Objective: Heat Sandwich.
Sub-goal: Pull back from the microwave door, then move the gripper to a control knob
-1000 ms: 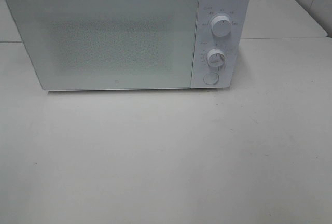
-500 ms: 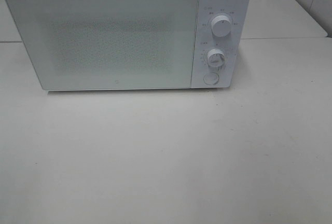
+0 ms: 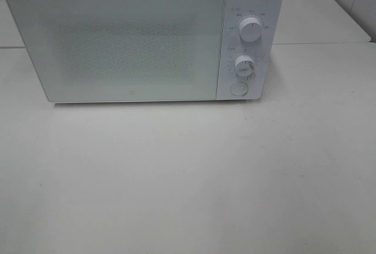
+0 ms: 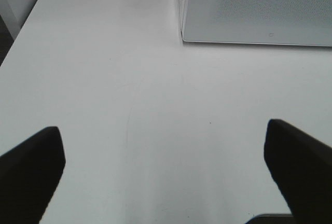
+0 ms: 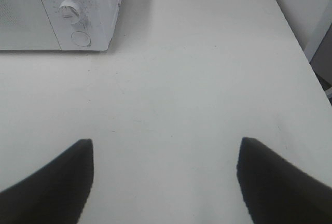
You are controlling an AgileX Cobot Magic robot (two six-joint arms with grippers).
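Observation:
The sandwich is out of view in every frame. A white microwave point(image 3: 141, 39) stands at the back of the table with its door shut; its mesh window shows nothing clearly inside. Two dials point(image 3: 251, 30) and a round button point(image 3: 238, 89) sit on its right panel. My left gripper point(image 4: 165, 154) is open over bare table, short of the microwave's front left corner point(image 4: 182, 37). My right gripper point(image 5: 165, 167) is also open with nothing between its fingers, off the microwave's control panel point(image 5: 78, 22) side. Neither arm appears in the exterior high view.
The white table point(image 3: 188, 171) stretches in front of the microwave. A second table point(image 3: 317, 13) adjoins behind on the right. The table's left edge point(image 4: 21, 32) and right edge point(image 5: 298, 42) show in the wrist views.

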